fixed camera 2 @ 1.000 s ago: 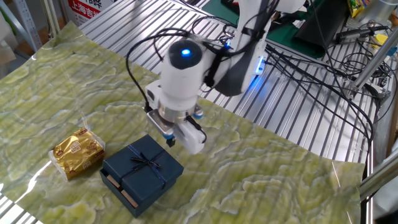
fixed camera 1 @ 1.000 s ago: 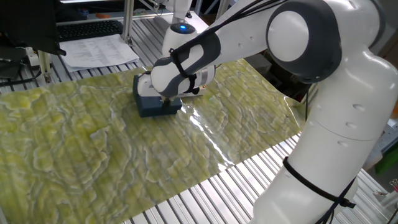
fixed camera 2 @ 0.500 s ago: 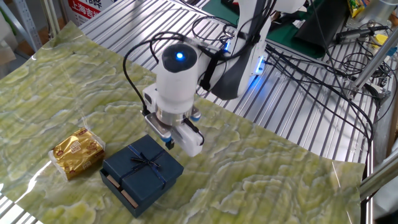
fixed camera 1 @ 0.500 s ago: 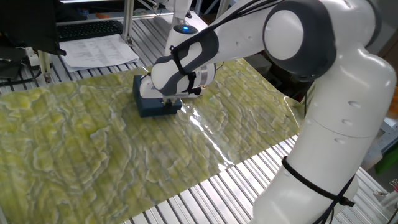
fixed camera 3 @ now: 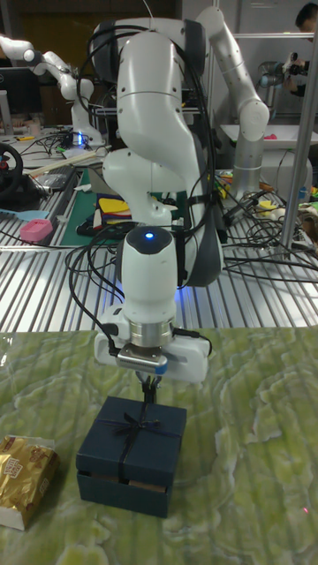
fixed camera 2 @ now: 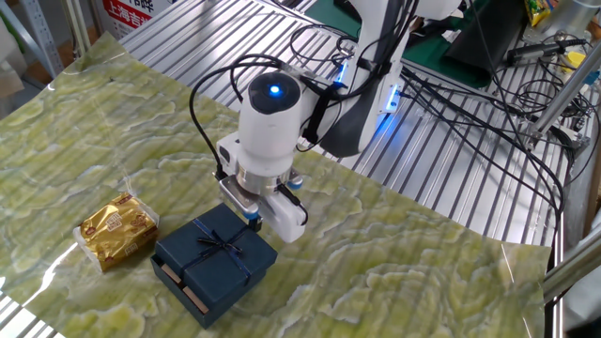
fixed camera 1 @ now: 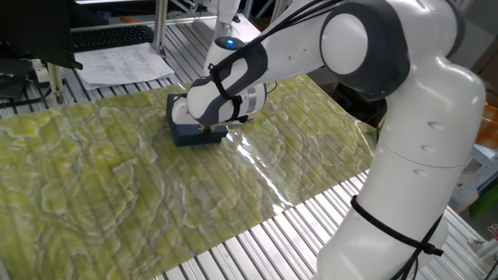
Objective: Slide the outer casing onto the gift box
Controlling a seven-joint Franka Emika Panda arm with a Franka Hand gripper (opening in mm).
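The outer casing (fixed camera 2: pixel 211 268), a dark navy lid with a thin ribbon bow (fixed camera 2: pixel 225 247), sits on the gift box. The gift box (fixed camera 2: pixel 176 282) sticks out a little at the lid's near-left end and shows a pale strip there. In the tall fixed view the casing (fixed camera 3: pixel 132 437) sits over the gift box (fixed camera 3: pixel 124 484). My gripper (fixed camera 2: pixel 252 220) points down at the casing's far edge with its fingers together and nothing between them. Its fingertips (fixed camera 3: pixel 147 391) reach the top far edge near the bow. In one fixed view my hand hides most of the casing (fixed camera 1: pixel 193 137).
A crinkled gold-wrapped item (fixed camera 2: pixel 116 231) lies just left of the box. The green patterned mat (fixed camera 2: pixel 394 272) covers a slatted metal table (fixed camera 2: pixel 188 28). Cables (fixed camera 2: pixel 470 122) run behind my arm. Papers (fixed camera 1: pixel 124 62) and a keyboard lie beyond the mat.
My hand has shifted slightly toward the casing's far edge and a little lower. The casing and the gold item have not visibly moved.
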